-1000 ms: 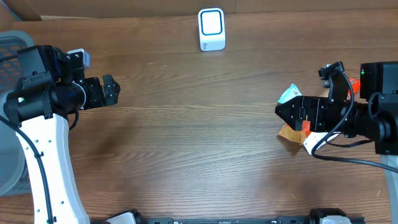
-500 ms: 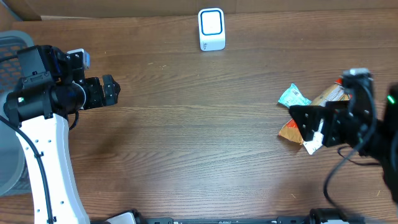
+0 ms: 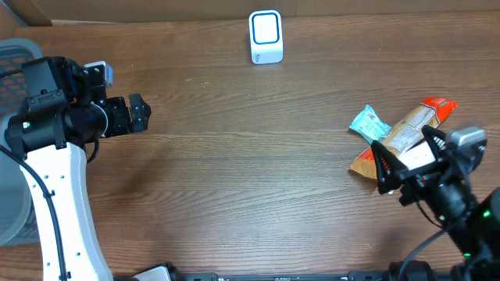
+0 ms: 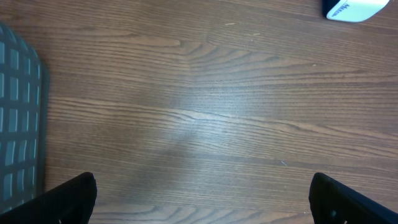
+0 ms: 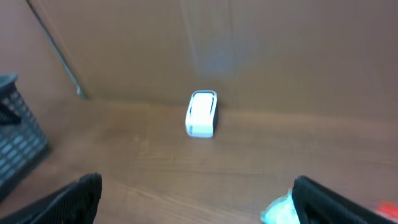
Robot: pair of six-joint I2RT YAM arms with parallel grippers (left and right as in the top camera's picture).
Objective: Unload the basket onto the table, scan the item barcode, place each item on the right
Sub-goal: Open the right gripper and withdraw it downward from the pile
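Hanging wide open and empty at the left, the left pincer [image 3: 141,114] threatens nothing. The scanner [image 3: 266,37] stands mid-tabletop [image 3: 250,172], far edge. At the right, the snack packets [image 3: 406,129] lie overlapping. The right pincer [image 3: 383,168], also agape and empty at their near side, could pinch two together or scatter them.

The right pincer [image 3: 382,167], jaws wide, has pulled back from above the pile of packets toward the near right corner of the desk [image 3: 250,156]. This has uncovered the teal crinkled snack packet [image 3: 368,122] and the long tan wrapper with a red-orange end [image 3: 414,125] it had hidden.
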